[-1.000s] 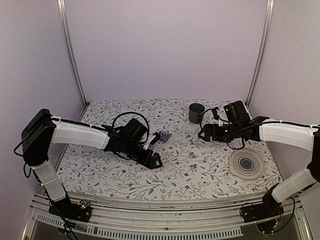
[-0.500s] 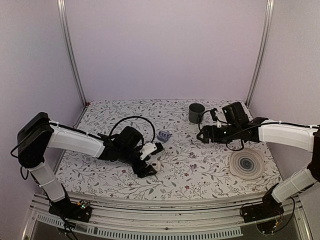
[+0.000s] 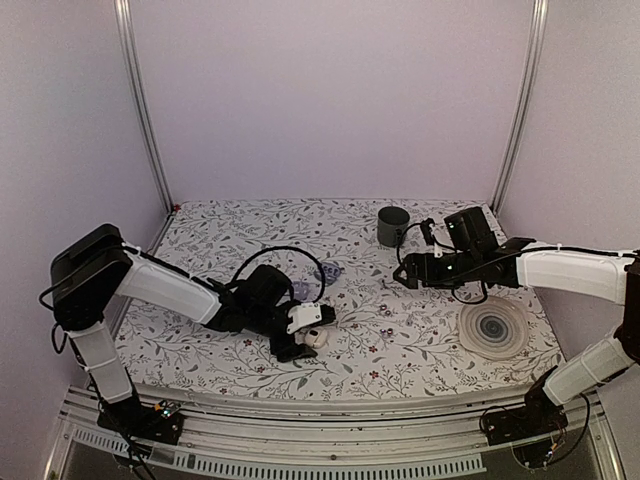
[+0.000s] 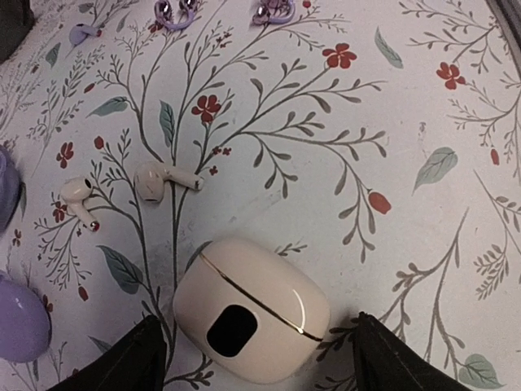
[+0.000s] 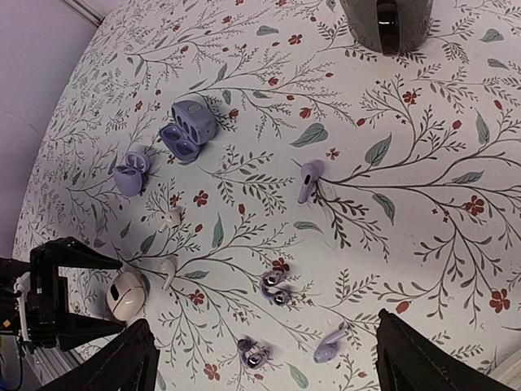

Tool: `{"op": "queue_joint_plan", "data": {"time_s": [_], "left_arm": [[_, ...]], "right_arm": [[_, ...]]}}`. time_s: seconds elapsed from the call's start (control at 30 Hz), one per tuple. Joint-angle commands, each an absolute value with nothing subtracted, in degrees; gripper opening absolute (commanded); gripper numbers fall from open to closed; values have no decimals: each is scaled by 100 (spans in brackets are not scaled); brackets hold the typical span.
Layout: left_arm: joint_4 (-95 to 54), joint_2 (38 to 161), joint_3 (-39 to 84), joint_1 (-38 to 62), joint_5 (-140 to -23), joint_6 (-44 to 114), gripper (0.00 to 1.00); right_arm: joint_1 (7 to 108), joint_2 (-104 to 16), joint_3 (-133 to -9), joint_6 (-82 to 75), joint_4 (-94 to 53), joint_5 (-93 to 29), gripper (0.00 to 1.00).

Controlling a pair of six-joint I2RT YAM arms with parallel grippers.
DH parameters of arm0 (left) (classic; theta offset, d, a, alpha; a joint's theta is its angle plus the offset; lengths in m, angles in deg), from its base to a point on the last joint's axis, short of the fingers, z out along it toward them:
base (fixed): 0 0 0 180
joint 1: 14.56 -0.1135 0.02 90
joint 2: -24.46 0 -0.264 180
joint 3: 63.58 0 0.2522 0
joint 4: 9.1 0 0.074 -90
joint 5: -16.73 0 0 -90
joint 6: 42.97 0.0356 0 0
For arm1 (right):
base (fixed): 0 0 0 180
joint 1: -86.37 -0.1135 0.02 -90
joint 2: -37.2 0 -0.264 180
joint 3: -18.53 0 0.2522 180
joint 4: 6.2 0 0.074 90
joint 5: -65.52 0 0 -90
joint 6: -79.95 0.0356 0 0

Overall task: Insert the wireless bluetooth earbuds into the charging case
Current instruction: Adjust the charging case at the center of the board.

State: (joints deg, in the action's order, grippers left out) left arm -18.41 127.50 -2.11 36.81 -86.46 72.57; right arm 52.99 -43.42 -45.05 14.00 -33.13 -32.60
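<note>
1. Low in the left wrist view, my left gripper [image 4: 256,338] straddles the white case [image 4: 252,309]; jaws released, a gap either side, nothing grasped; plausible target, I judge, as it matches the loose white earbuds.
2. Upper left of the right wrist view: the charging case [image 5: 189,130], lid open, sockets showing; left open to receive buds.
3. My right gripper [image 5: 262,326] hangs spread and empty above scattered lilac earbuds [image 5: 308,177]; placed, I reckon, to pick one.

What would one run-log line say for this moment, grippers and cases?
left gripper: open, straddling closed white case | right gripper: open, empty | charging case: lid open | white earbuds: two, lying loose
</note>
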Motion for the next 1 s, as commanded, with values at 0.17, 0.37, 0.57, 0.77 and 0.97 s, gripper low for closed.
{"op": "queue_joint_plan", "data": {"time_s": [0.17, 0.37, 0.57, 0.77, 0.97], "left_arm": [[-1486, 13009, -62, 3815, -8481, 7813, 80], [-1221, 13138, -6, 3939, -8200, 7367, 79], [-1005, 13463, 398, 3919, -7166, 6477, 79], [-1530, 13207, 704, 3920, -7434, 5087, 81], [-2020, 12382, 282, 3887, -7639, 3278, 81]], "right_arm": [[5253, -4256, -4343, 1337, -3148, -3378, 94], [5227, -4256, -4301, 1350, -3142, -3373, 94], [5185, -4281, -4319, 1385, -3104, -3367, 94], [5158, -4218, -4320, 1409, -3169, -3328, 94], [4990, -4273, -4347, 1514, -3205, -3344, 94]]}}
